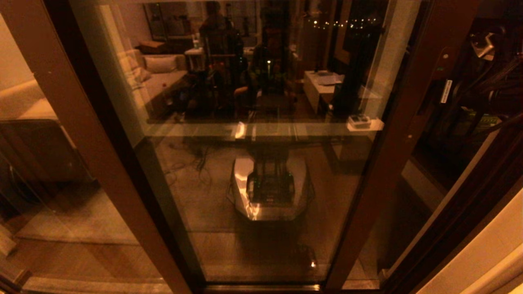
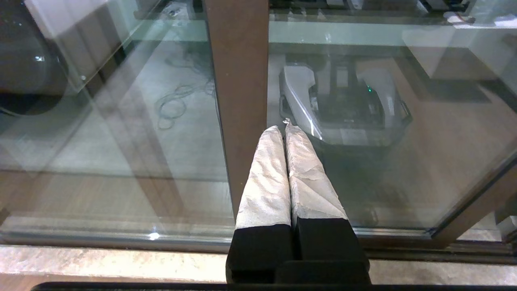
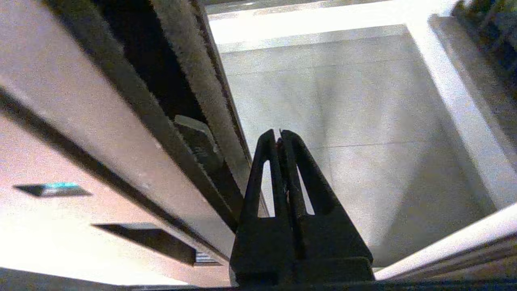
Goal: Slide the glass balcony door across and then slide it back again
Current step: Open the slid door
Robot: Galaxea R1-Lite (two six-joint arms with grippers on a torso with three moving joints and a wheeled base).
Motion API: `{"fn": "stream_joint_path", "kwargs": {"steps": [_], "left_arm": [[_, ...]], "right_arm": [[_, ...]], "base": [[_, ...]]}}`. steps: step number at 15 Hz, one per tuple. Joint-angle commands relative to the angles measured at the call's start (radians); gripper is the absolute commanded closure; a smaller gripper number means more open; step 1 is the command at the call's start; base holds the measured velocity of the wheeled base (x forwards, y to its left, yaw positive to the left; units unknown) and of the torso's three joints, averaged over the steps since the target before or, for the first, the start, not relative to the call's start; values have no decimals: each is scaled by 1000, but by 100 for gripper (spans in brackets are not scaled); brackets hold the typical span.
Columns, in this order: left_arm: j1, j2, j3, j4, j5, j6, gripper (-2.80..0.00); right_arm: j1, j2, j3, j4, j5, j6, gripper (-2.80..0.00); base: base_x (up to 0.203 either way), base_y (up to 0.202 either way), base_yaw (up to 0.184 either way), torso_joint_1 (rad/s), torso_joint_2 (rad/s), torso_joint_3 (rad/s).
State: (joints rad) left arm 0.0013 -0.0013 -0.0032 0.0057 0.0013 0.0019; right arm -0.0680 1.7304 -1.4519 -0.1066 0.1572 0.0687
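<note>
The glass balcony door (image 1: 261, 163) fills the head view, a tall reflective pane in a reddish-brown frame. Its wide stile (image 1: 408, 122) runs down the right side with a small lock mark. A dark gap shows to the right of that stile. In the right wrist view the stile (image 3: 80, 133) carries a dark recessed handle slot (image 3: 145, 238). My right gripper (image 3: 278, 135) is shut on nothing, just past the door's edge, over the balcony floor. My left gripper (image 2: 284, 128), with white-wrapped fingers, is shut and empty, close to the glass beside a plain brown post (image 2: 238, 81). Only the right gripper shows in the head view.
My own base is reflected in the pane (image 1: 267, 188). A stone sill and the door track (image 2: 121, 262) run below the glass. Grey balcony tiles (image 3: 343, 121) end at a pale raised curb (image 3: 464, 101). Dark plants and clutter (image 1: 482, 118) lie beyond the gap at the right.
</note>
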Motion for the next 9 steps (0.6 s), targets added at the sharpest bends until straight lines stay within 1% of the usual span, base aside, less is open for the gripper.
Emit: {"fn": "stream_joint_path", "kwargs": {"steps": [1, 6, 8, 9], "left_arm": [[0, -1, 0, 0, 0, 0, 0], [0, -2, 0, 0, 0, 0, 0], [0, 0, 0, 0, 0, 0, 0], [0, 0, 0, 0, 0, 0, 0]], "right_arm": [[10, -2, 4, -1, -1, 0, 0], [23, 12, 2, -2, -1, 0, 0], [52, 17, 3, -3, -2, 2, 0], [68, 17, 4, -3, -16, 3, 0]], "base": [[0, 0, 0, 0, 0, 0], [0, 0, 0, 0, 0, 0], [0, 0, 0, 0, 0, 0], [0, 0, 0, 0, 0, 0]]}}
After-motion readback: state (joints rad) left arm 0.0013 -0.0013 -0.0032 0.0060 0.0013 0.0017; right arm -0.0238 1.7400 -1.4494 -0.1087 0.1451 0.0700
